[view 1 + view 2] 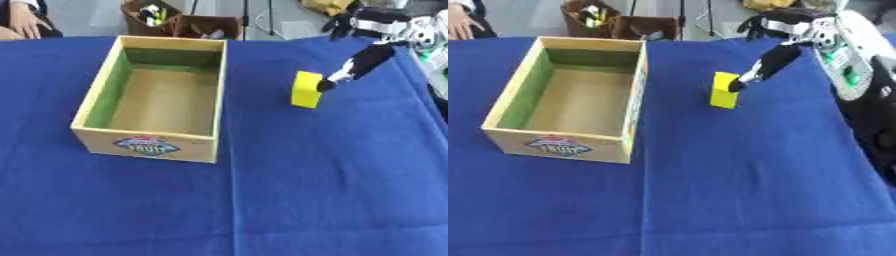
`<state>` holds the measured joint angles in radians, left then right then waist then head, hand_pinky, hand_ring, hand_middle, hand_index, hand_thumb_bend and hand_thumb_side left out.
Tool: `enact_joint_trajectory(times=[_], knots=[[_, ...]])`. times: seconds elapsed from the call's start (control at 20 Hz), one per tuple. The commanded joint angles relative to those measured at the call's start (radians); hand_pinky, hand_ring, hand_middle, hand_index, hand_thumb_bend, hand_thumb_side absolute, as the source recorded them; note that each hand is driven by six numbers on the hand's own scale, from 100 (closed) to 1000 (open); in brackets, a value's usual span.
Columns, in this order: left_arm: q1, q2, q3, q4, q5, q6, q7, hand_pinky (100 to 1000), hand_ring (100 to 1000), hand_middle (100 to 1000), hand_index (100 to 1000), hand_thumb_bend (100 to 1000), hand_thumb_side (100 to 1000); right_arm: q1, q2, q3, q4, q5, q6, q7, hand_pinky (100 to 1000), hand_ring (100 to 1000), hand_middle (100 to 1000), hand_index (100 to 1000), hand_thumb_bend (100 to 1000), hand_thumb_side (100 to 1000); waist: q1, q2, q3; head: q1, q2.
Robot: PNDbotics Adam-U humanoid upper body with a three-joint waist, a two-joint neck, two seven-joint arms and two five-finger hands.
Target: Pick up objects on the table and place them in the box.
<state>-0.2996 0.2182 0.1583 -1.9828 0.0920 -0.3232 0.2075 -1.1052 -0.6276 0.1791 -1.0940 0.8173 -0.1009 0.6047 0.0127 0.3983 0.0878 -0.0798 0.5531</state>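
A yellow block (305, 90) stands upright on the blue tablecloth, to the right of an open wooden box (94, 90) that has a green inner left wall, a label on its front and nothing inside. My right hand (770, 62) comes in from the upper right. One straight black finger (350, 72) slants down and its tip hovers above and in front of the block, not touching it. Nothing shows on the block's far side. My left hand is in no view.
The blue cloth (332, 190) covers the whole table. My right arm's silver and white shell (846, 55) runs down the right edge. Beyond the far table edge stand brown containers (175, 22) with small items.
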Motion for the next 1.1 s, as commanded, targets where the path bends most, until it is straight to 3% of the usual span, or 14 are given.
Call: enact_joint_trajectory(times=[0.05,0.7,0.95,1.1], knots=[[-0.011,0.007,-0.002,-0.017,-0.007,0.002,0.001,485,590,646,808,142,1000,-0.009,-0.004,-0.003,-0.010,0.030,0.015,-0.006,830,861,769,941,841,573,0.000,-0.019,0.001,0.003,0.005],[-0.011,0.005,-0.004,-0.017,-0.010,0.004,0.000,487,590,647,809,139,1000,0.005,0.033,0.009,-0.002,0.090,0.024,-0.010,837,873,790,949,841,544,-0.001,-0.021,0.001,-0.005,0.004],[-0.009,0.003,-0.005,-0.017,-0.010,0.005,-0.002,486,590,647,808,134,1000,0.015,0.038,0.016,0.004,0.139,0.014,-0.018,843,882,804,954,843,474,0.001,-0.019,0.001,-0.011,0.003],[-0.009,0.002,-0.005,-0.017,-0.010,0.006,-0.003,487,590,647,808,132,1000,0.018,0.039,0.012,0.005,0.147,0.009,-0.023,839,877,793,948,840,512,0.001,-0.018,0.000,-0.013,0.004]])
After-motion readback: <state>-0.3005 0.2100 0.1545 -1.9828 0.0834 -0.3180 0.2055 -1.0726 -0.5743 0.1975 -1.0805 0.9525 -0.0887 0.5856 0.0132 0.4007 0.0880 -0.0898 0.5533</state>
